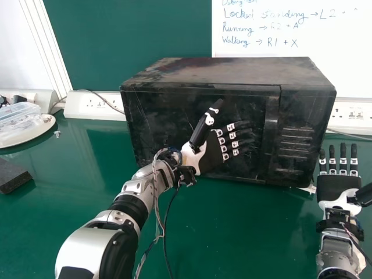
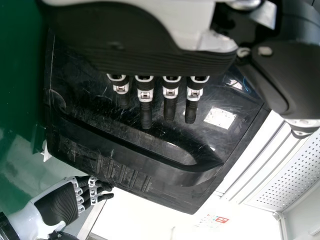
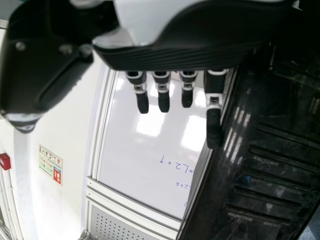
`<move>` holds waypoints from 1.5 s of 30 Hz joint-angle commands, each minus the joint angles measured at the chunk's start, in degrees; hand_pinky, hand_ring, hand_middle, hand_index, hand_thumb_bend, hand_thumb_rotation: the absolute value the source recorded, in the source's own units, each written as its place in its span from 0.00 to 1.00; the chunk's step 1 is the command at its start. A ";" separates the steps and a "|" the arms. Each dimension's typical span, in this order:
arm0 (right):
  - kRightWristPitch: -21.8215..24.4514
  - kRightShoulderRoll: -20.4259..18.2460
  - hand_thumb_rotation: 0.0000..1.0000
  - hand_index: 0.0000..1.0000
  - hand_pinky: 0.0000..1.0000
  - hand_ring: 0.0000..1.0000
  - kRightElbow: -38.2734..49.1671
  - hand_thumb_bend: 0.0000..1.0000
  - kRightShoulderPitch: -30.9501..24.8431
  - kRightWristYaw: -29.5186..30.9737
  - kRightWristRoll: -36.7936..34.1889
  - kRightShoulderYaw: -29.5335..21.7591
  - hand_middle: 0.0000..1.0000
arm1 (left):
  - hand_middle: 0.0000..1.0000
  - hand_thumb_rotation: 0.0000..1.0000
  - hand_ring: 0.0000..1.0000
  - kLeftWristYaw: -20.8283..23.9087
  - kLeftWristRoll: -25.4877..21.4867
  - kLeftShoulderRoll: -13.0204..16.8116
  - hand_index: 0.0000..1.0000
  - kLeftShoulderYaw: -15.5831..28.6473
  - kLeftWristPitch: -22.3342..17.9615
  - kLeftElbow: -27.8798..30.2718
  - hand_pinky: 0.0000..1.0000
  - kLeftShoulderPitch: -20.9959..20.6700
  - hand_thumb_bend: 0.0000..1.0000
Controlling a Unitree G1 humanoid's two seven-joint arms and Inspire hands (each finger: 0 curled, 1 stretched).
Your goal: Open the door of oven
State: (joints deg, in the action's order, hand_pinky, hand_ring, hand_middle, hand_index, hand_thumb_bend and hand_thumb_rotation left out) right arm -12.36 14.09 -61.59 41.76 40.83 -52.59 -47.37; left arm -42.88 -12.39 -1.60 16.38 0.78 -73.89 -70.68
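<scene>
1. Left robot hand (image 1: 213,152), black-palmed with white knuckles, is open before the oven's front, its fingers straight and pointing toward the handle, thumb raised, palm turned to the robot. Whether the fingertips touch the door cannot be told.

2. Broad, glossy black oven door (image 1: 168,116), scuffed and apparently closed, spans the left and middle of the boxy black oven (image 1: 232,72), which sits on the green tabletop (image 1: 232,232) against the wall. The likely step in hand is getting the fingers to the grip; sliding them close along the face, without pressing into it, should keep the oven from being pushed back.

3. Dark, scooped recess (image 2: 145,137) lies between the fingers and the long black handle bar (image 1: 269,136) at the door's right side. Fingers should enter it deeply at mid-height, then curl behind the bar; a shallow hold could slip on smooth plastic. The pull would best run toward the robot, then arc left, with the wrist following the swing.

4. Slotted black panel (image 1: 296,139) stands right of the handle, a surface for the fingers to avoid catching.

5. Right robot hand (image 1: 340,187), also open, is beside the oven's right edge, well placed to steady the body should it drag.
</scene>
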 commanded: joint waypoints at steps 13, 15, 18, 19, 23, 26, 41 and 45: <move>-0.46 -0.96 0.91 1.00 0.81 0.90 -1.51 1.00 -1.61 0.40 0.73 -0.36 1.00 | 1.00 0.84 0.95 1.26 0.50 -1.20 0.98 -0.36 0.03 -0.64 0.72 -1.45 0.97; -0.32 -1.06 0.91 1.00 0.80 0.90 -1.42 1.00 -1.57 0.30 0.58 -0.47 1.00 | 1.00 0.84 0.95 1.12 0.70 -1.38 0.99 -0.56 -0.16 -0.65 0.73 -1.50 0.96; -0.53 -1.17 0.93 1.00 0.80 0.90 -1.34 1.00 -1.53 -0.01 0.67 -0.45 1.00 | 1.00 0.86 0.94 1.52 1.15 -1.66 0.98 -0.97 -0.45 -0.63 0.73 -1.59 0.96; -0.60 -1.19 0.94 1.00 0.80 0.90 -1.35 1.00 -1.53 0.03 0.72 -0.42 1.00 | 1.00 0.86 0.94 1.61 1.24 -1.76 0.99 -1.02 -0.42 -0.64 0.73 -1.63 0.95; -0.61 -1.32 0.95 1.00 0.79 0.90 -1.31 1.00 -1.50 0.14 0.62 -0.49 0.99 | 1.00 0.85 0.94 1.85 1.39 -2.17 0.99 -1.08 -0.20 -0.70 0.73 -1.76 0.96; -0.94 -1.55 0.94 1.00 0.79 0.90 -1.09 1.00 -1.45 -0.32 0.78 -0.39 0.99 | 1.00 0.84 0.95 1.97 1.31 -2.52 0.98 -0.99 0.28 -0.77 0.74 -1.97 0.96; -0.39 -1.22 0.91 1.00 0.83 0.90 -1.85 1.00 -1.15 0.25 0.82 -0.91 1.00 | 0.99 0.84 0.94 3.10 3.04 -3.78 0.98 -2.43 -0.52 -0.89 0.72 -2.53 0.97; -0.85 -1.35 0.90 1.00 0.80 0.89 -1.80 1.00 -1.03 0.01 1.09 -0.87 1.00 | 1.00 0.85 0.94 2.85 3.58 -4.11 0.98 -2.89 -0.80 -0.83 0.73 -2.66 0.97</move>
State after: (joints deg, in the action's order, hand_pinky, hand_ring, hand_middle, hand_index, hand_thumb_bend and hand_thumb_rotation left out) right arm -13.27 13.91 -61.90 42.04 40.79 -51.69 -47.92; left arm -39.91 -9.60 -4.52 14.38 0.57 -74.38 -72.34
